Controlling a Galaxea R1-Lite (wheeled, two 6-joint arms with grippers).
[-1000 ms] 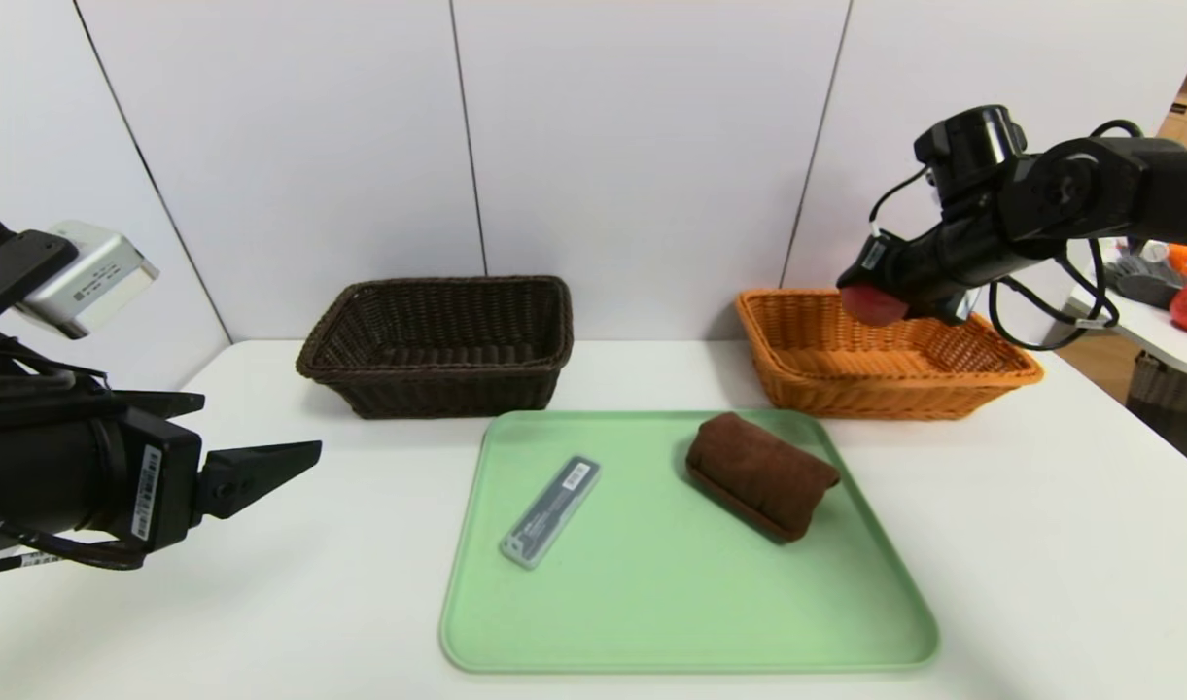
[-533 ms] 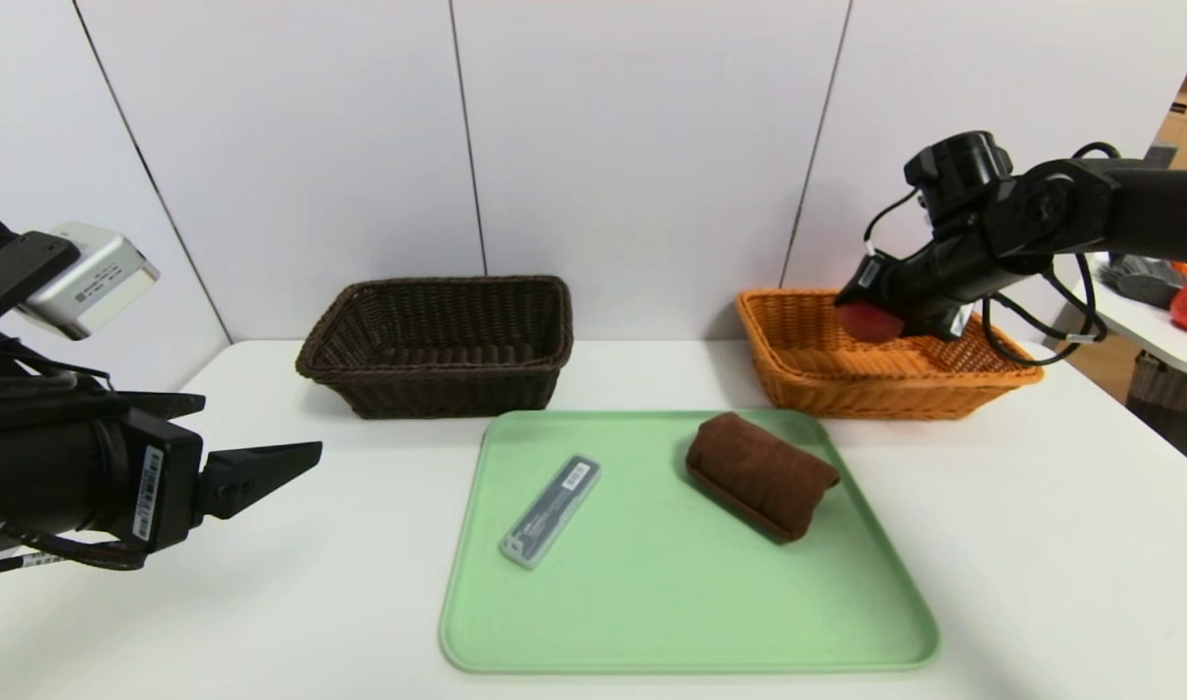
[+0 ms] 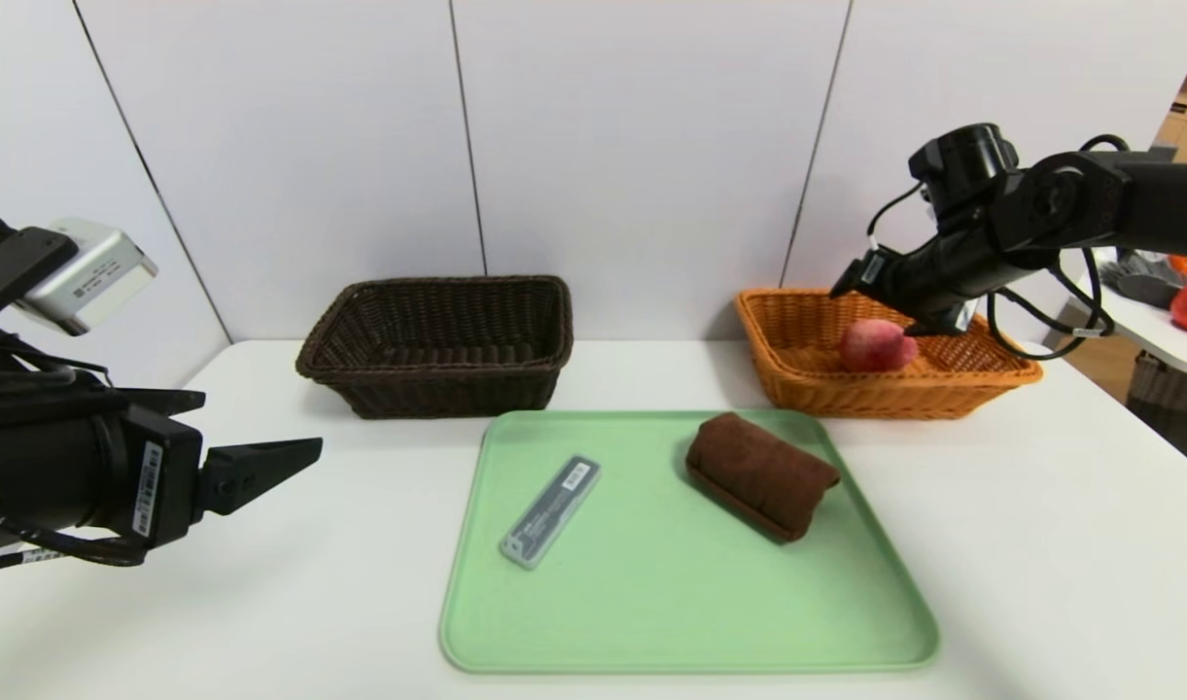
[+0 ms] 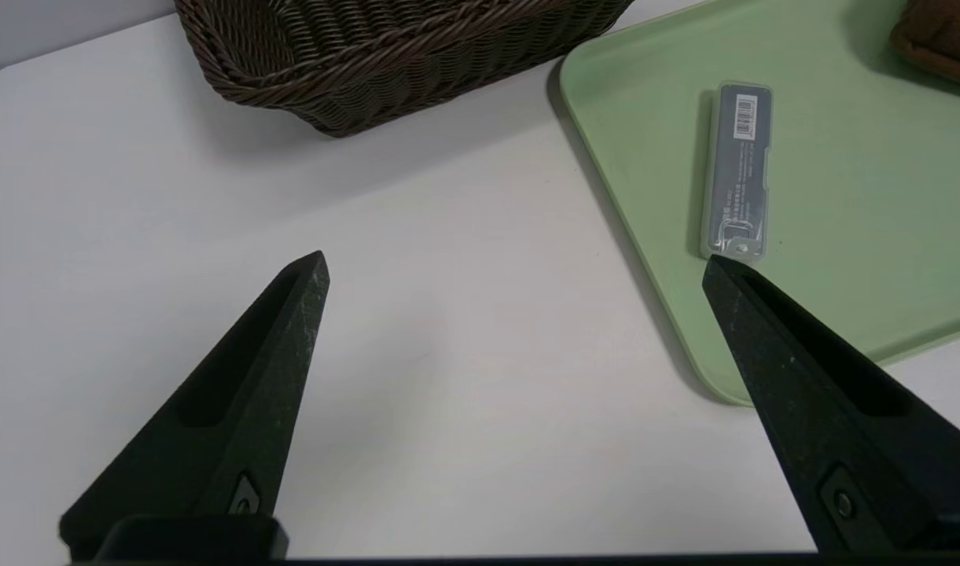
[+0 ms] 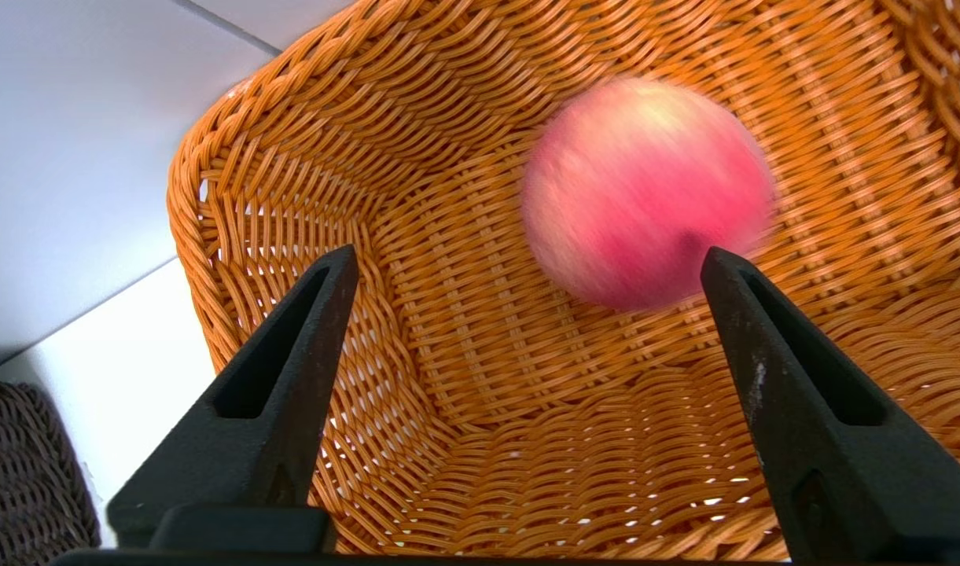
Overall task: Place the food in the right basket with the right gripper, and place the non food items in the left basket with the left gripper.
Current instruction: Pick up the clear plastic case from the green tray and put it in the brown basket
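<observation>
The round pink-red fruit (image 5: pixel 645 189) is smeared by motion blur in the right wrist view, so its skin and outline are hard to read there; the head view shows it more plainly, lying inside the orange woven wicker basket (image 3: pixel 807 374) on the table's right side, just below the right gripper (image 3: pixel 870 301). That gripper's black fingers (image 5: pixel 291 369) stand spread apart with nothing between them, the fruit free of both. In the head view the fingertips of this gripper are partly masked by its own dark body, and only the wrist view makes the gap clear. The left gripper (image 4: pixel 515 263) hangs above bare white table (image 3: pixel 1040 506) at the left, jaws wide and empty; the head view shows just one of its pointed fingers (image 3: pixel 262 467) clearly. The dark brown woven basket (image 3: pixel 437 340) is cut off at the frame edge in the left wrist view. On the pale green plastic tray (image 3: pixel 671 603) lie a slim grey transparent case with a barcode label (image 3: pixel 551 510) and a brown rolled cloth-like block (image 3: pixel 760 473); of the latter the left wrist view catches only a corner, and what it is cannot be told.
</observation>
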